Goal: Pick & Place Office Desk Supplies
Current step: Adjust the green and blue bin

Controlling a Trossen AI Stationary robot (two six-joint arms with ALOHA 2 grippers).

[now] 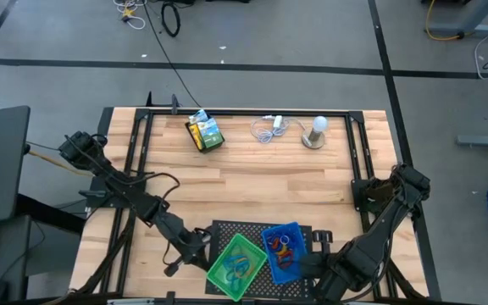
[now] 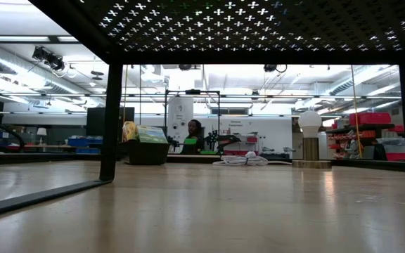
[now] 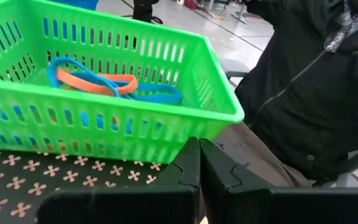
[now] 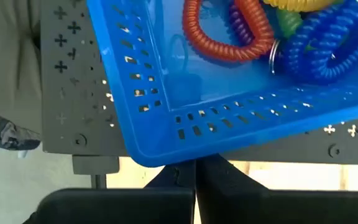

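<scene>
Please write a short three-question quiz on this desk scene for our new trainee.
1. True or false: the green tray holds blue and orange loops.
2. Which tray holds the red coil? A) green B) blue C) neither
3. Fill in: the crayon box lies at the table's ___ edge, left of the white cable.

Key: 1 true; 2 B, the blue tray; 3 far.

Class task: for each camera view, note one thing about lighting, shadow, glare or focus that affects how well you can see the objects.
High view: even light, soft shadows, green tray and blue tray crisp. Low view: dark perforated shelf silhouetted overhead against the bright room. Left wrist view: tray sharp, the person's dark jacket softer. Right wrist view: red coil slightly blurred, close up.
</scene>
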